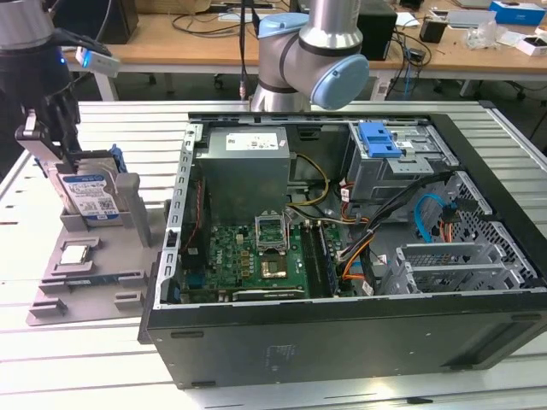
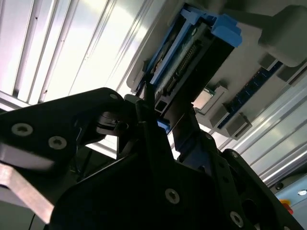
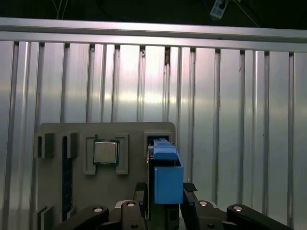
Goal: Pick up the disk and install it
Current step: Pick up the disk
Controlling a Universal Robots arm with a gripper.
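The jaws are part open about the two broad faces of the disk (image 1: 85,195), at its upper edge; in the first wrist view the black tips sit on either side of the disk's blue carrier frame (image 3: 168,177). The disk stands on edge, leaning slightly, in the upright slot of the grey parts holder (image 1: 94,286), its white-and-blue label facing outward in the exterior view. It is still seated in that slot. The second wrist view looks along the jaws to the disk's connector edge and blue frame (image 2: 192,52).

Lying flat in a square pocket of the holder, just beside the disk's slot, is the processor chip (image 1: 75,254), which shows in both wrist views (image 3: 105,152) (image 2: 204,99).

The holder rests on the ribbed aluminium bench (image 1: 111,128). Beside the holder, towards the exterior view's right, the open computer case (image 1: 342,333) lies on its side on the same bench, with its green motherboard (image 1: 256,248) exposed. At the side of the case far from the holder sits the grey drive cage with its blue latch (image 1: 380,141). The arm's grey and blue joint (image 1: 316,51) rises behind the case.
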